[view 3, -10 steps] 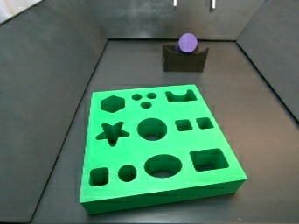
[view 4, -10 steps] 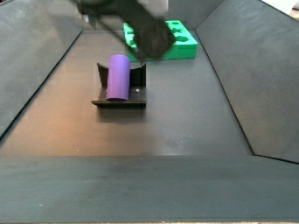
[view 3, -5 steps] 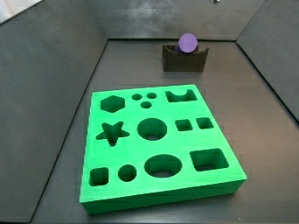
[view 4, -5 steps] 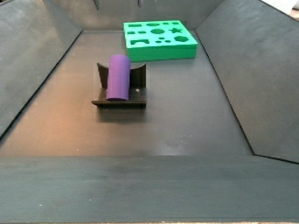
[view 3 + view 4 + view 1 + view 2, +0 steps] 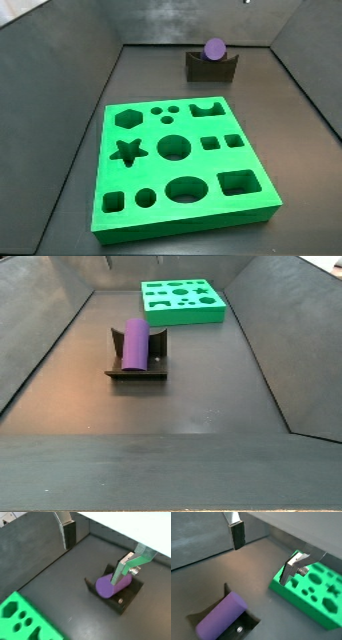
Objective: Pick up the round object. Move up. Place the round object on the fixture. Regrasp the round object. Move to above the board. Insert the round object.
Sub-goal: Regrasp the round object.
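The purple round object (image 5: 215, 47) lies in the notch of the dark fixture (image 5: 210, 68) at the far end of the floor; both side views show it (image 5: 135, 341) on the fixture (image 5: 136, 372). The green board (image 5: 181, 165) lies flat on the floor (image 5: 183, 301). My gripper (image 5: 95, 549) is high above, open and empty, its silver fingers (image 5: 127, 566) wide apart. In both wrist views the round object (image 5: 110, 586) (image 5: 221, 614) sits far below on the fixture (image 5: 127, 597) (image 5: 244, 629), with the board (image 5: 20, 619) (image 5: 314, 592) to one side. The gripper is out of both side views except for its fingertips at the top edge.
Dark grey walls (image 5: 60, 70) enclose the floor on all sides, with a sloped wall (image 5: 287, 346) on one side. Bare floor (image 5: 174, 406) lies between the fixture and the near edge.
One second ago my arm hung in front of the board above the fixture in a side view; it has risen out of both side views except for the fingertips at the top edge. The round object and the board have not moved.
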